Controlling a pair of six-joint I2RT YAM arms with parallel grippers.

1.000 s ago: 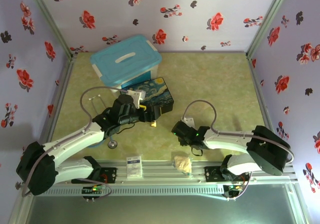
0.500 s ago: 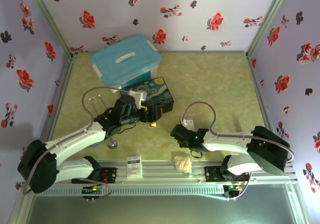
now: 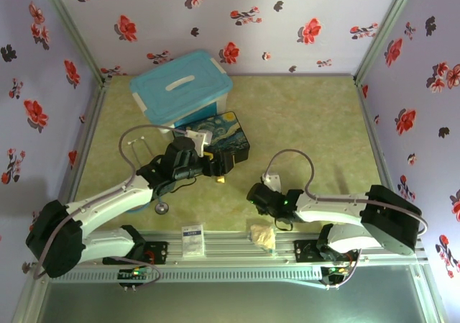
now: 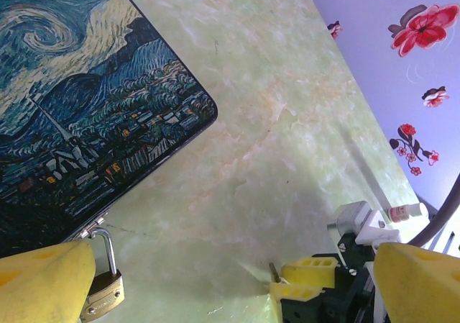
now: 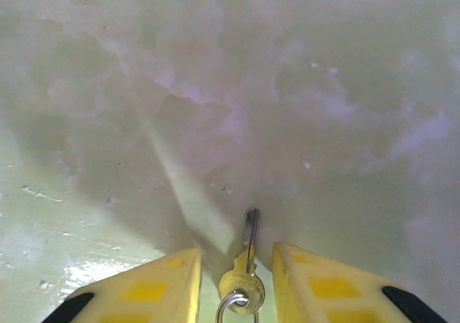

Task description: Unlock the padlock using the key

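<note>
The brass padlock [image 4: 103, 294] hangs by its silver shackle from the latch of the starry-night box [image 4: 79, 114], right beside one yellow finger [image 4: 43, 283] of my left gripper [image 4: 230, 294]. That gripper is wide open and holds nothing. The small silvery key [image 5: 246, 265], on a ring, lies on the table between the fingertips of my right gripper [image 5: 237, 280]. Its jaws are open, with a gap on each side of the key. From the left wrist view the key's tip [image 4: 273, 270] pokes out past the right gripper's fingers [image 4: 305, 274]. My right gripper [image 3: 253, 196] sits low on the table.
A blue lidded bin [image 3: 183, 89] stands behind the box [image 3: 215, 137]. A stethoscope disc [image 3: 164, 208] lies by the left arm. A white card [image 3: 192, 240] and a crumpled beige lump [image 3: 262, 235] rest at the near rail. Open green tabletop [image 3: 316, 121] stretches to the right.
My right gripper has slid a little nearer along the table, and its jaws stayed part open around the key. The left arm has hardly moved.
</note>
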